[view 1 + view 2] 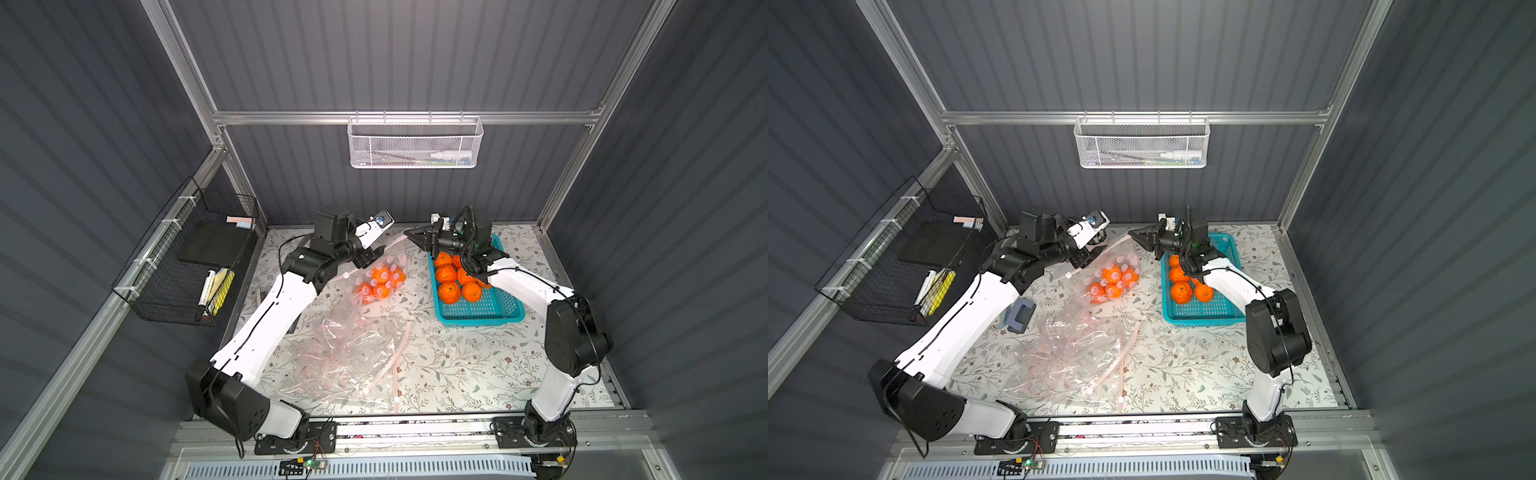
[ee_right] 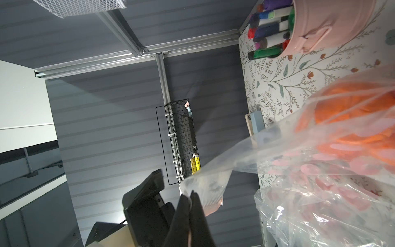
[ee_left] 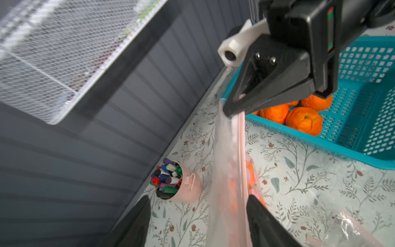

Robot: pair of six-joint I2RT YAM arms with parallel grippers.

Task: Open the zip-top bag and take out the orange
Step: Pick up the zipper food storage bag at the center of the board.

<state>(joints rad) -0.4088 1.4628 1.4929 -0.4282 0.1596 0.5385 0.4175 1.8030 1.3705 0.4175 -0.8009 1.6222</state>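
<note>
**Bag top held taut, second hold not yet taken**

The floral-patterned table (image 1: pixel 478 365) carries everything. Its biggest load is a heap of crumpled empty clear plastic bags (image 1: pixel 349 353). The heap lies on the left arm's side of the teal perforated plastic basket (image 1: pixel 478 320) and nearer the arm bases than it. The basket holds loose oranges (image 1: pixel 449 291).

Just beside the basket's far corner, again on the left arm's side, is the clear pink-spotted plastic zip-top bag (image 1: pixel 388 266). Its belly rests on the table with the round orange fruits (image 1: pixel 380 286) bunched low inside. Whether the zip is parted I cannot tell.

The right end effector (image 3: pixel 229 111), just past the basket's far corner, is clenched on one end of the bag's pink zip strip, lifting it taut. The left end effector (image 3: pixel 197 203), farther from the basket along the same strip, is released. Its black fingers stand either side of the film without pinching.

The step in hand looks like taking a second hold to spread the mouth. To do it well, the left end effector should close on one wall only, just below the strip, because catching both layers would merely stretch the seal. It should then pull away from the basket, across the zip, while the right holds firm. The film looks thin and slick, so a shallow bite may slip.

The small pink cup of markers (image 3: pixel 188 188), beyond the bag from the basket, seems out of that path.
</note>
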